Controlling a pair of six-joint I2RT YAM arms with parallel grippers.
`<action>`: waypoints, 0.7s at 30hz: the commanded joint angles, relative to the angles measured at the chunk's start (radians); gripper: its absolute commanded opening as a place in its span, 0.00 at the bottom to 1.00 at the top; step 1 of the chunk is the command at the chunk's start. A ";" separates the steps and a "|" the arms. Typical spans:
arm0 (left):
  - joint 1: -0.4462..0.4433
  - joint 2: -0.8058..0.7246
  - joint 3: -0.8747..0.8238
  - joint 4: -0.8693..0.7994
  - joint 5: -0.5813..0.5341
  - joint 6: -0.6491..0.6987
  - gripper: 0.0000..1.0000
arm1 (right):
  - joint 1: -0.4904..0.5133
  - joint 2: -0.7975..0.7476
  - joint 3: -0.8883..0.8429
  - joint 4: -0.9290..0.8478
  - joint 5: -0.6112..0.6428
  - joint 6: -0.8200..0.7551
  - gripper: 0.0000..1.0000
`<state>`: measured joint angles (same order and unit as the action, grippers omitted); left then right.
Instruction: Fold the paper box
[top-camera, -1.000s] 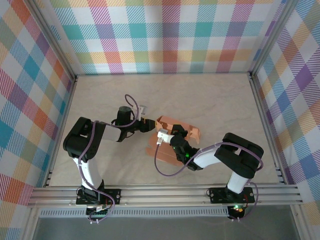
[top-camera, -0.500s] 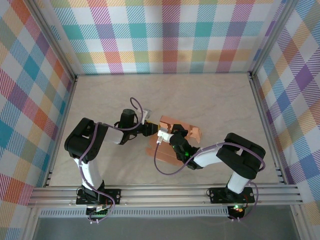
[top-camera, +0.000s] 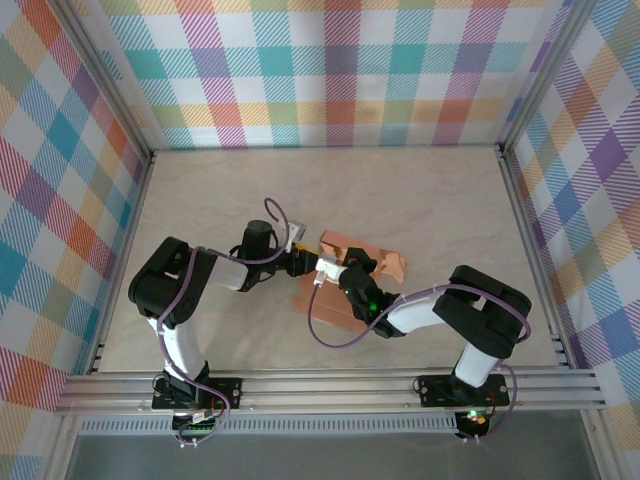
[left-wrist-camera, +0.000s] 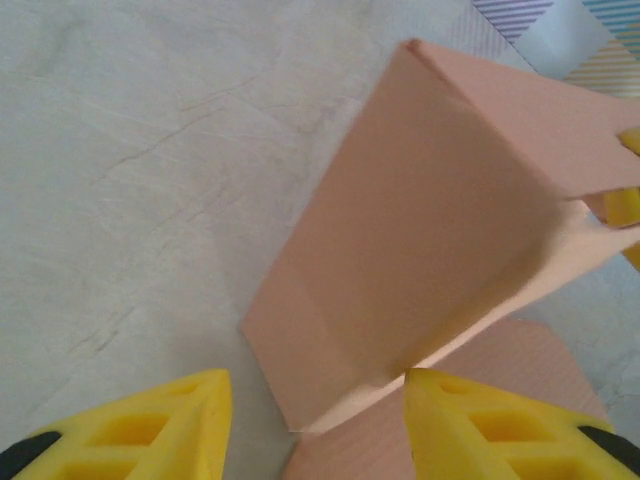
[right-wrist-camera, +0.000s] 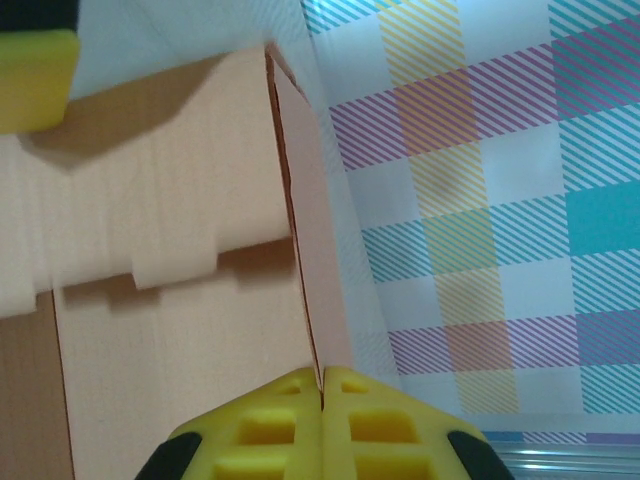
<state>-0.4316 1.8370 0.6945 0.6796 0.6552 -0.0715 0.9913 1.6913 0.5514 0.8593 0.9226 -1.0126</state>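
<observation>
There it lay, a pale marbled table (top-camera: 440, 200) under soft even light, hemmed in by pastel checked panels, the far wall (top-camera: 330, 70), the left wall (top-camera: 50, 220) and the right wall (top-camera: 600, 200), with silver posts (top-camera: 112, 95) at the far corners and an aluminium rail (top-camera: 330, 385) along the near edge.

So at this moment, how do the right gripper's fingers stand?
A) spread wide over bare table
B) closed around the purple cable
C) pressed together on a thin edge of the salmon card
C: in the right wrist view the right gripper has its yellow fingers together, with an edge of the paper box running straight into the seam between them.
</observation>
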 joint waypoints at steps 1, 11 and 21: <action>-0.030 -0.044 -0.008 -0.008 0.050 0.055 0.49 | -0.001 0.005 -0.008 -0.117 -0.048 0.053 0.00; -0.033 -0.010 0.025 -0.003 0.012 0.082 0.50 | -0.001 0.001 -0.005 -0.126 -0.050 0.062 0.00; -0.044 0.036 0.067 0.002 -0.026 0.075 0.38 | -0.001 -0.004 -0.008 -0.141 -0.059 0.079 0.00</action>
<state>-0.4625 1.8439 0.7334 0.6754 0.6476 -0.0059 0.9894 1.6783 0.5568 0.8276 0.9146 -0.9833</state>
